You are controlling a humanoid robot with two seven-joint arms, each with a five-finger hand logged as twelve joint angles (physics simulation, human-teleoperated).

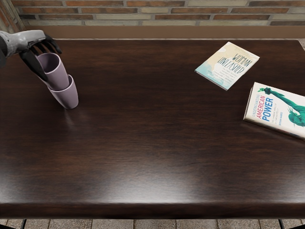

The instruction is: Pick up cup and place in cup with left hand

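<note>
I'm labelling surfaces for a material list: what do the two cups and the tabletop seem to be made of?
Upper cup and lower cup: smooth mauve, softly shiny, probably glazed ceramic, possibly plastic.
Tabletop: dark brown wood or veneer, by its streaky grain; glossy highlights suggest varnish.

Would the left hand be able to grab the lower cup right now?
Probably not: the left hand appears busy gripping the upper cup, which sits partly inside the lower cup. It would likely have to let go first.
</note>
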